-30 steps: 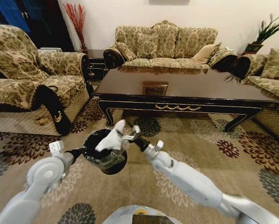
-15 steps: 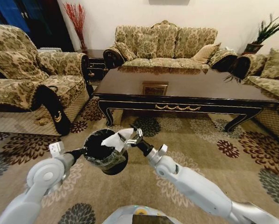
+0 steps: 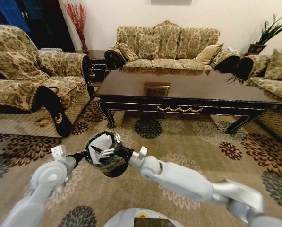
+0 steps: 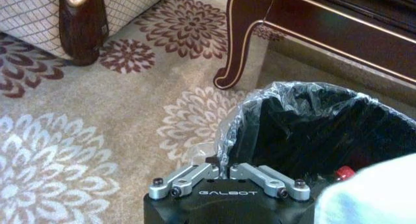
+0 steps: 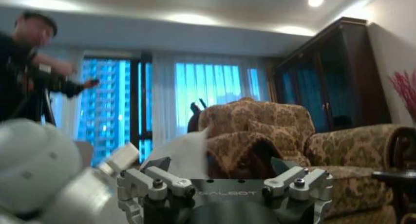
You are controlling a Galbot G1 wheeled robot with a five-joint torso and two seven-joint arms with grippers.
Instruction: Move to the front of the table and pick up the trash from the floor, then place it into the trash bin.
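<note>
My left pincer (image 4: pixel 229 177) clamped on trash bin (image 3: pixel 105 161) rim, lifting it off floor (image 3: pixel 188 137); right pincer (image 3: pixel 103 150) open at white trash (image 3: pixel 100 141) over bin mouth for clean drop

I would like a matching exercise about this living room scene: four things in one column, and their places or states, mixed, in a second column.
Things:
1. crumpled white paper wad
2. small round black trash bin
3. right gripper
4. long dark glossy wooden coffee table

Places or states:
a. stands beyond the bin, before the sofa
b. over the bin's mouth, at the right gripper
c. gripped at its rim by the left gripper
d. reaches over the bin opening

Pairs: 1-b, 2-c, 3-d, 4-a
</note>
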